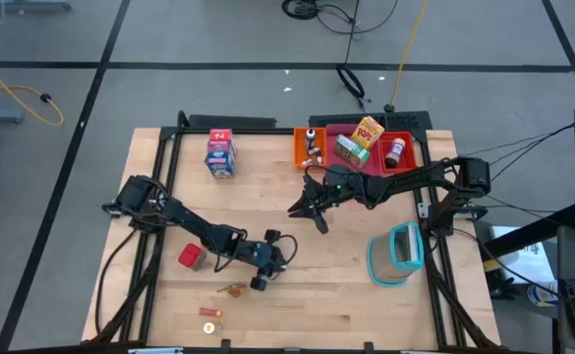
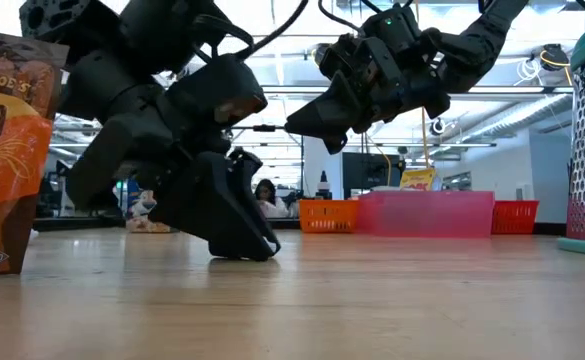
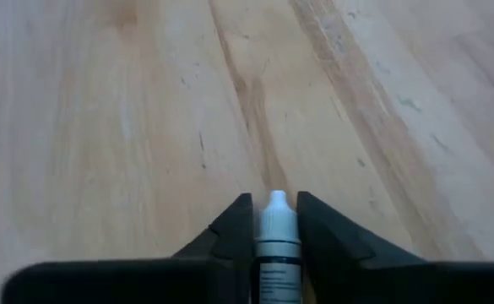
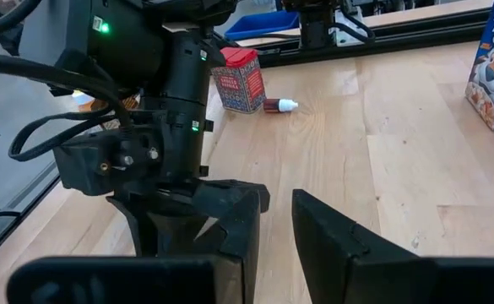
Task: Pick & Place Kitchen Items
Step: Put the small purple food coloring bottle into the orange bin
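My left gripper (image 1: 260,280) is low over the table's near middle, shut on a tiny white-capped bottle (image 3: 277,232). My right gripper (image 1: 309,216) hovers open above the table's middle, in front of the trays, holding nothing. A red cube (image 1: 191,257) stands left of the left gripper, with a small dark bottle (image 4: 279,105) lying beside it. A blue-white carton (image 1: 220,154) stands at the far left. Orange-brown bits (image 1: 233,290) and a small red cylinder (image 2: 2,150) are near the near edge. A yellow carton (image 1: 369,133) and a dark-capped bottle (image 1: 395,150) sit in the trays. My left gripper pinches the tiny bottle between its two fingers, which lie along its sides. The white cap (image 3: 277,209) pokes out level with the fingertips. The fingers (image 2: 242,235) slant down, their tips at the table top. Whether the bottle rests on the wood, I cannot tell.
Orange (image 1: 312,147), pink (image 1: 346,130) and red (image 1: 410,138) trays line the far edge right of centre. A teal-rimmed clear container (image 1: 395,254) stands at the right. Bare wood lies between the two grippers and along the near right.
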